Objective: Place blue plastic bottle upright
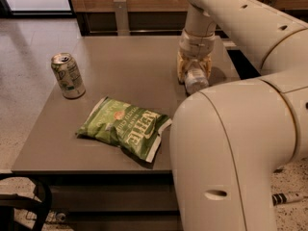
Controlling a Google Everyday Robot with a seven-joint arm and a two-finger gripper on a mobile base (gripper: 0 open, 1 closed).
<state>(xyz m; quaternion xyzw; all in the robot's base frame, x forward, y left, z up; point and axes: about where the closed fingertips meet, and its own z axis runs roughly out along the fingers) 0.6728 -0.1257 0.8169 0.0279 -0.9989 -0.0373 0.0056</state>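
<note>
Three things on one grey table (126,64), and the rightmost sits in the gripper's clasp.

Up and to the left of the green chip bag (124,128) a green-and-white drink can (67,75) stands upright, well apart from it; the bag itself lies flat near the table's front edge. Up and to the right of the bag the gripper (195,74) reaches down to the tabletop, its yellowish fingers (181,67) drawn in against the sides of the blue plastic bottle (196,81), grasping it between them. The bottle is partly covered by the fingers, but I can tell that it lies on its side. To the right of the bag the robot's cream arm (240,143) fills the near foreground.
</note>
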